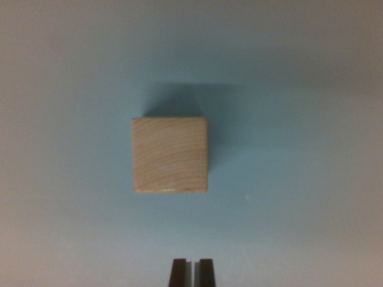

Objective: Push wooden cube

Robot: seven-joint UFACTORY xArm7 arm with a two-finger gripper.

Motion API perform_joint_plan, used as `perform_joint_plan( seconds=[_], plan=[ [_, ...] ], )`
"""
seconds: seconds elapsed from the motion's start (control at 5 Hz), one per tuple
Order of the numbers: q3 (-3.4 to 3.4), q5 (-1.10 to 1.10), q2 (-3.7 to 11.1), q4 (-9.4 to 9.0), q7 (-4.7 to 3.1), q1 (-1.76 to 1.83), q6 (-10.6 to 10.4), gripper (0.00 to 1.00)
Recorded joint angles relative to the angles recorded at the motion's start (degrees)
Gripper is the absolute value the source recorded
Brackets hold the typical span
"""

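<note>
Though cropped at the bottom edge, tool [192,272] tips nearly together, apart from wooden cube [170,155].

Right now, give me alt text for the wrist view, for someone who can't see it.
A light wooden cube sits alone on a pale blue surface, near the middle of the picture, casting a shadow above it. The dark tips of the claw show at the bottom edge, nearly closed, apart from the cube.
</note>
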Motion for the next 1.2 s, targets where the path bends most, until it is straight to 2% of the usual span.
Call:
perform_joint_plan(
  seconds=[0.2, 0.4, 0.6, 0.8, 1.0, 1.2],
  plan=[
    [0.11, -0.13, 0.88, -1.62, 0.28, 0.13, -2.5, 0.0],
    [0.11, -0.13, 0.88, -1.62, 0.28, 0.13, -2.5, 0.0],
    [0.22, -0.25, 1.72, -3.16, 0.55, 0.26, -4.9, 0.0],
    [0.22, -0.25, 1.72, -3.16, 0.55, 0.26, -4.9, 0.0],
    [0.32, -0.37, 2.5, -4.59, 0.8, 0.38, -7.1, 0.0],
    [0.32, -0.37, 2.5, -4.59, 0.8, 0.38, -7.1, 0.0]
  ],
)
